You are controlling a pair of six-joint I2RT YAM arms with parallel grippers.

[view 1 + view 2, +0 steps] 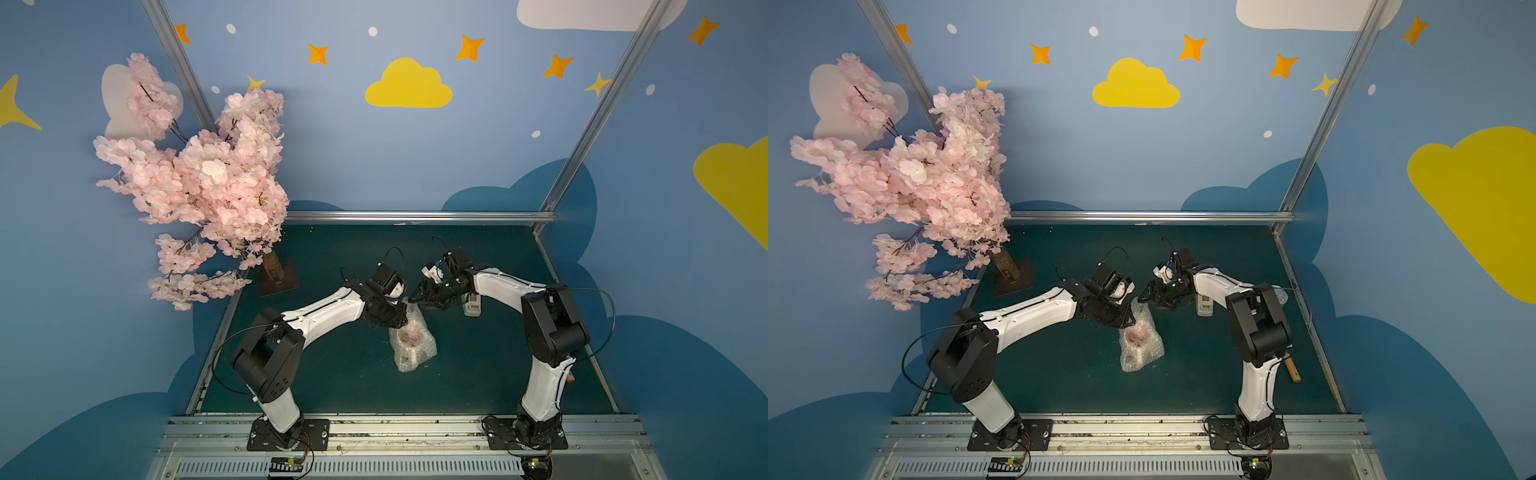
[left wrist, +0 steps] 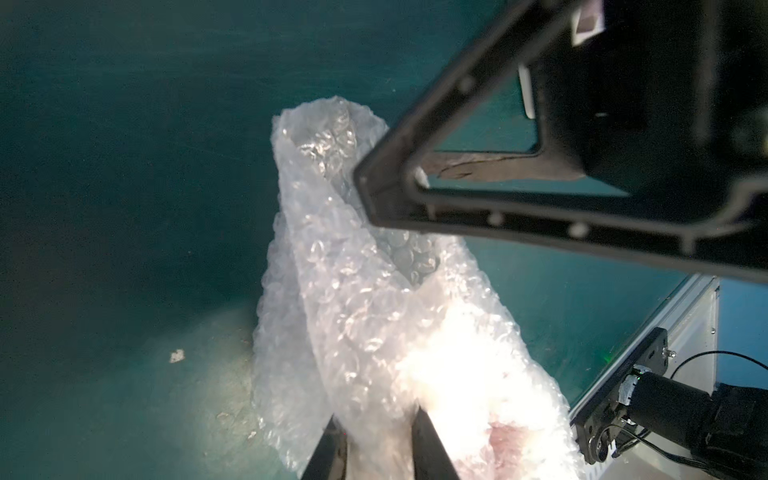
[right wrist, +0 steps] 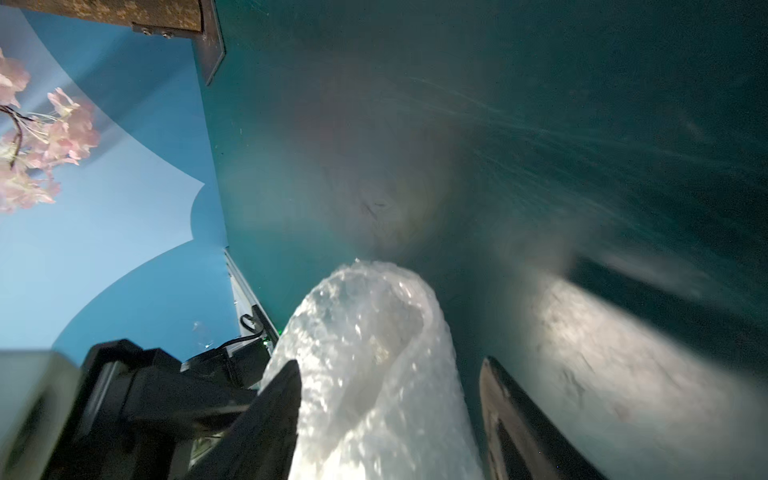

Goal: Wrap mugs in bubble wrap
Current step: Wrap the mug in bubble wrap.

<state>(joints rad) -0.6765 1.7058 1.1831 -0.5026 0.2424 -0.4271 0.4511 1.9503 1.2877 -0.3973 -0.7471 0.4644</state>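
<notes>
At your far left stands the pink blossom tree (image 1: 199,183). Your left gripper (image 2: 376,417) is pinching a thick fold of the bubble wrap (image 1: 413,351). The wrap sits crumpled mid-table (image 1: 332,374) around the mug (image 1: 409,336), which shows only as a pinkish blur through the plastic. Your right gripper (image 3: 390,361) is spread wide, with the wrap's raised tail standing loose between its fingers. Just to the right of it lies the beige tape dispenser (image 1: 472,306), and a wooden stick (image 1: 1292,370) lies far right.

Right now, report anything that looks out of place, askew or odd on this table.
The clear, whitish bubble wrap is loosely bunched around the mug, whose red inside shows through; one end sticks out as a free tail between the fingers of the open right gripper.
</notes>
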